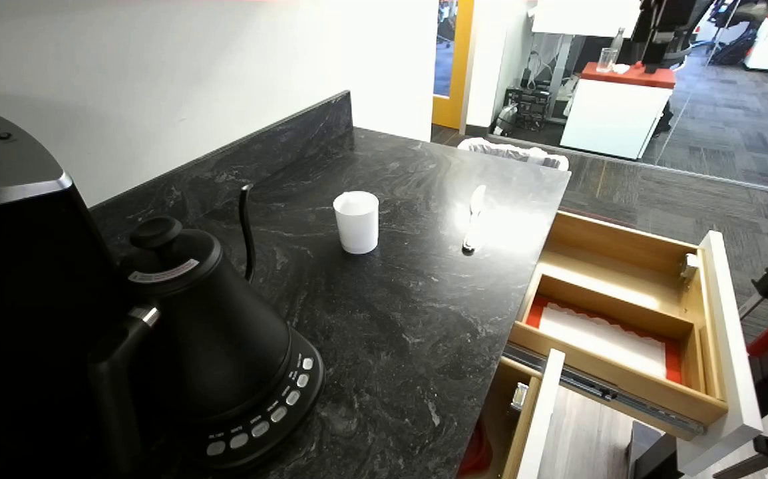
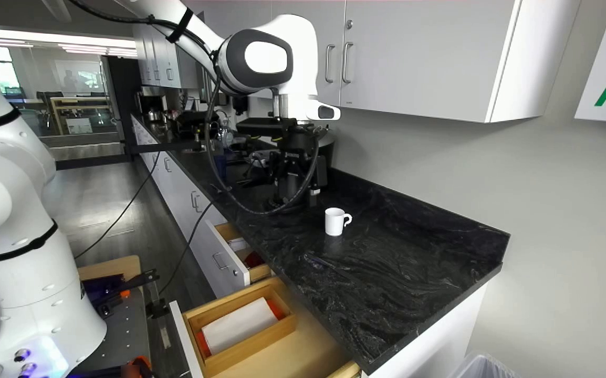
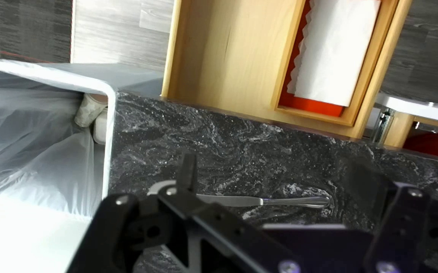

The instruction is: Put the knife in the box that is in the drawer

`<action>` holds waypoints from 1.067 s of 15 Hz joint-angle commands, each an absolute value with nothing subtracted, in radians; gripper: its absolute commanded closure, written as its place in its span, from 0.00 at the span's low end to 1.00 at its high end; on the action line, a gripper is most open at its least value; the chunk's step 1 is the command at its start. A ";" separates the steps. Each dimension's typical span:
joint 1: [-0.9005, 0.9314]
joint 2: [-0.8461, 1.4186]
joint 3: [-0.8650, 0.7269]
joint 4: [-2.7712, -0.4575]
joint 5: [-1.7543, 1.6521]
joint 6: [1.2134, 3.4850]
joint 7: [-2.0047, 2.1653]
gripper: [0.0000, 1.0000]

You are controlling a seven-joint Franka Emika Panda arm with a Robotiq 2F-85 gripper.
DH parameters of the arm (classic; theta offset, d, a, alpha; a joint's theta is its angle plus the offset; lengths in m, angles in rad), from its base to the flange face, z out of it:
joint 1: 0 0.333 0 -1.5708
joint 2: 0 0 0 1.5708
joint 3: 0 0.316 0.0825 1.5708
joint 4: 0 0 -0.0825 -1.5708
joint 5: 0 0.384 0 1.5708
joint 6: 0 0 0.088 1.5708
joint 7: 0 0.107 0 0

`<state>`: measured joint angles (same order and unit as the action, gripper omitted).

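Knife (image 3: 257,201) lies nine-to-three o'clock on the surface (image 3: 234,151) in the wrist view, the box (image 3: 315,116) at its one o'clock, while the spread, empty hand (image 3: 276,176) should turn crosswise before lowering to pinch the handle (image 3: 298,202).

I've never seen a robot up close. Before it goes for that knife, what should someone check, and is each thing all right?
1. Drawer open: ok, pulled out, with the box in sight.
2. Fingers open: ok, wide apart.
3. Fingers set across the knife: probably not ok; they line up along its length, so a turn seems needed.
4. Cup clear of the knife: ok, it stands apart.
5. Room in the box: cannot tell; white paper lies inside and may hide something.
6. Fingers' height over the counter: ok, still well clear of it.
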<state>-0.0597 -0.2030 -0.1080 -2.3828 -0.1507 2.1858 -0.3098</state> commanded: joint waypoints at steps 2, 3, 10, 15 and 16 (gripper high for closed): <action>-0.049 -0.200 -0.124 -2.397 -0.079 2.279 -0.407 0.00; -0.046 -0.198 -0.126 -2.398 -0.058 2.289 -0.425 0.00; -0.041 -0.196 -0.127 -2.403 0.082 2.312 -0.486 0.00; -0.040 -0.193 -0.131 -2.398 0.095 2.300 -0.546 0.00; -0.040 -0.192 -0.131 -2.397 0.092 2.299 -0.563 0.00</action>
<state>-0.0542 -0.1927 -0.1123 -2.3893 0.0732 2.2782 -0.5004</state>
